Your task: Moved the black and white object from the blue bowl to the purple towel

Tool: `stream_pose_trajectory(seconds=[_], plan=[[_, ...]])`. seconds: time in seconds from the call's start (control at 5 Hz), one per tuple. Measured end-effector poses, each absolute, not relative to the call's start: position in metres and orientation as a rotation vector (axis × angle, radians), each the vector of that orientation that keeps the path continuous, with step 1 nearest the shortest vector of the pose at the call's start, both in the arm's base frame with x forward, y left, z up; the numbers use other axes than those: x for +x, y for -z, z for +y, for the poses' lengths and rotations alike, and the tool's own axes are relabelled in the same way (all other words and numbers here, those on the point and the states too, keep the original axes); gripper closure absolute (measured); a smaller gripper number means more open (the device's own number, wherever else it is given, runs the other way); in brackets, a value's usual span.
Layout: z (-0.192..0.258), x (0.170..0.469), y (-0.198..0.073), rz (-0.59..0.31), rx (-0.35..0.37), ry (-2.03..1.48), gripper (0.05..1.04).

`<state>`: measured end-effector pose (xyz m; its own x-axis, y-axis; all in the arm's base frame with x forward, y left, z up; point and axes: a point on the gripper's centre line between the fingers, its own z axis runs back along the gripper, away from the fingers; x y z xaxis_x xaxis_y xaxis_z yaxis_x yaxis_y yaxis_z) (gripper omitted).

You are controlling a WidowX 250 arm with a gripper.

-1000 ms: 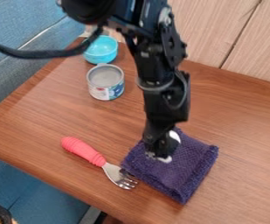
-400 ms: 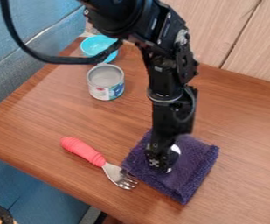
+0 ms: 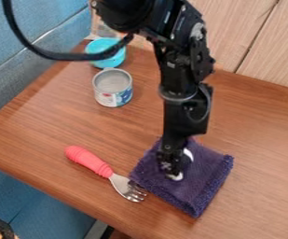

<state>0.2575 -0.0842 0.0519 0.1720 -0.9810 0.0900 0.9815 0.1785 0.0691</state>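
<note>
Over the purple towel (image 3: 199,184), black gripper (image 3: 174,168) pointing downward, arm near upright

Work surface: brown wooden table (image 3: 264,135), visible grain, placed against pale wood panel. Items directly on table:
- Blue bowl (image 3: 113,61): upright, near far left corner.
- Can (image 3: 113,90): upright, just in front of bowl (grey top, printed label around side).
- Fork (image 3: 93,165): laid flat, red ribbed handle toward far left, metal head toward towel.
- Purple towel (image 3: 203,179): folded into thick pad, laid flat, left corner right beside fork head.
</note>
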Motion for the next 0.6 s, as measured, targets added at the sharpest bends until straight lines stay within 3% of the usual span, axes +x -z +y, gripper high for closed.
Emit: stream_pose_trajectory(seconds=[0.4, 0.6], plan=[[-0.075, 0.269, -0.102, -0.246, 0.042, 1.338, 0.083], [-0.070, 0.272, -0.113, -0.253, 0.068, 1.347, 0.083]])
